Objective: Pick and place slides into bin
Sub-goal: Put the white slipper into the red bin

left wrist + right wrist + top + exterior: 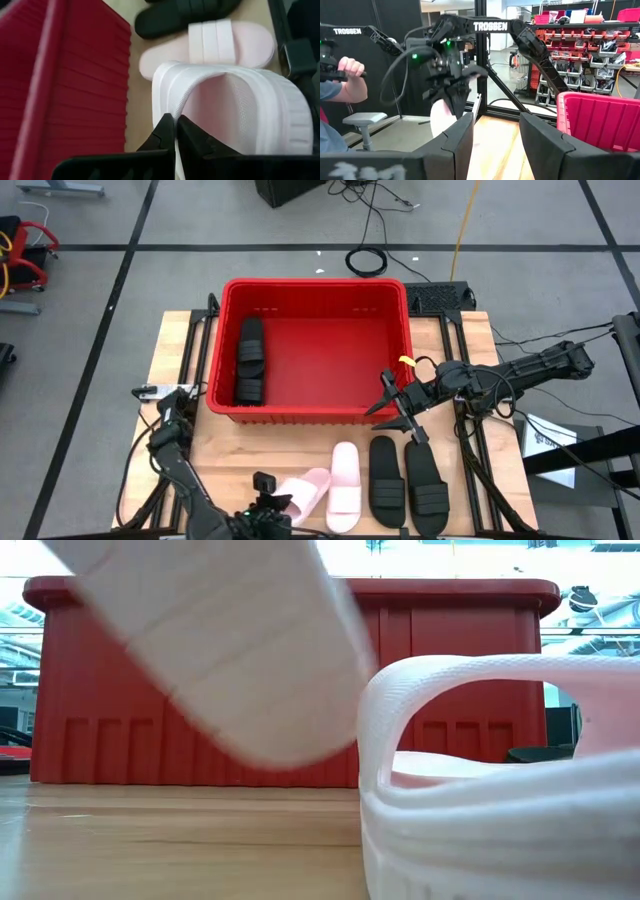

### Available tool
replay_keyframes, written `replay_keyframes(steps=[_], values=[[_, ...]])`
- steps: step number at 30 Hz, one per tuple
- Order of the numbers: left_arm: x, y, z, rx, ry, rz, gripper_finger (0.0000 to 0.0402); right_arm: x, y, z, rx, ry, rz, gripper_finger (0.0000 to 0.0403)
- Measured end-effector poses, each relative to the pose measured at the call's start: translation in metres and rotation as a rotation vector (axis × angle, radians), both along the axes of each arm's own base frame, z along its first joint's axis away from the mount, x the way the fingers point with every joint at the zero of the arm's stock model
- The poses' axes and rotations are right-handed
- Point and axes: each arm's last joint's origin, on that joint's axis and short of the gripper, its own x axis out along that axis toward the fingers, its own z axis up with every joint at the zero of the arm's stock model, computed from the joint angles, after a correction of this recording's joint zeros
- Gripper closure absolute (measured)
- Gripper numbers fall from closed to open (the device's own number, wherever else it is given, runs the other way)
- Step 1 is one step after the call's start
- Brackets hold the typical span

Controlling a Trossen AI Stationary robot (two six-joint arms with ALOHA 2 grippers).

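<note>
Left claw pinched tight on the strap edge of a pale pink slide, at the near edge of the counter, left of centre. In the low view that slide appears tipped up off the wood, one end raised, though how far clear I can't tell. Its long axis seems to run slantwise, toe toward the near left corner.

The bin lies straight beyond the left claw, away from the near edge and slightly right. So the carry is forward and up over the near wall. The left arm is folded low along the counter's left side, wrist turned inward.

Just beside the held slide: second pink slide, flat, lengthwise toward the bin. Then two black slides side by side, same heading.

Right claw hangs partly open and empty at the bin's near right corner, arm reaching in level from the right. It is nearer the black pair.

Farther off, two black slides already inside the bin, along its left wall.
</note>
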Motion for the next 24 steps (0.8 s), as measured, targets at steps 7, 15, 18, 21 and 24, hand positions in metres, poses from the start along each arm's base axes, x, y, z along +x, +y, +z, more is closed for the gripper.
replay_keyframes(steps=[7, 15, 18, 21, 24], values=[[-0.012, 0.015, 0.037, -0.001, -0.061, -0.049, 0.0401, 0.000, 0.000, 0.000, -0.004, -0.002, 0.000, 0.0250], [-0.025, 0.046, 0.086, 0.036, -0.144, -0.104, 0.0401, 0.000, 0.000, -0.001, -0.006, 0.005, 0.000, 0.0250], [-0.032, 0.060, 0.105, 0.052, -0.186, -0.111, 0.0401, 0.000, 0.000, -0.001, -0.006, 0.005, 0.000, 0.0250], [-0.039, 0.076, 0.123, 0.083, -0.229, -0.114, 0.0401, 0.000, 0.000, 0.001, -0.002, -0.012, -0.003, 0.0250], [-0.044, 0.093, 0.140, 0.135, -0.266, -0.110, 0.0401, 0.000, 0.000, 0.003, 0.000, -0.029, -0.004, 0.0250]])
